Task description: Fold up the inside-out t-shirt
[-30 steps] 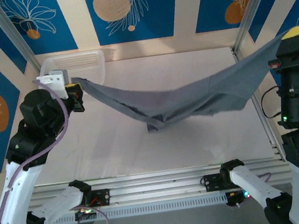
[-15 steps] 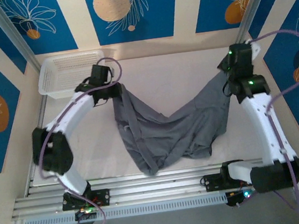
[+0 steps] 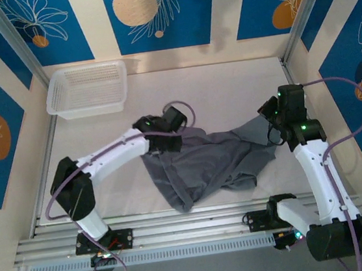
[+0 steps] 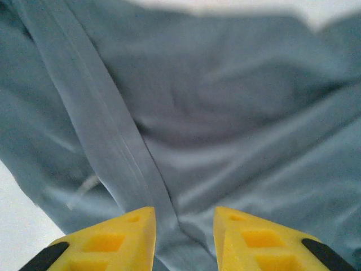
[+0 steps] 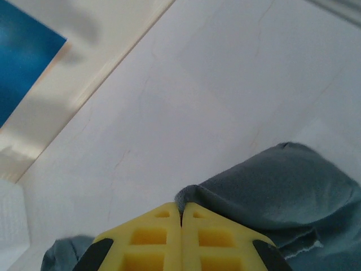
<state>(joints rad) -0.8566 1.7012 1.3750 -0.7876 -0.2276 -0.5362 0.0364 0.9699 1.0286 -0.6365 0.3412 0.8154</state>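
Inside-out t-shirt lies bunched (no fold made yet) under the narrowly parted left hand, right hand pinching its edge.

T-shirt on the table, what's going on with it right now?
Two robot arms are handling the crumpled slate-grey t-shirt, which lies bunched on the white table. The right gripper is pinched shut on one fabric edge. The left gripper hangs over the shirt with its jaws apart above a hem band, gripping nothing.
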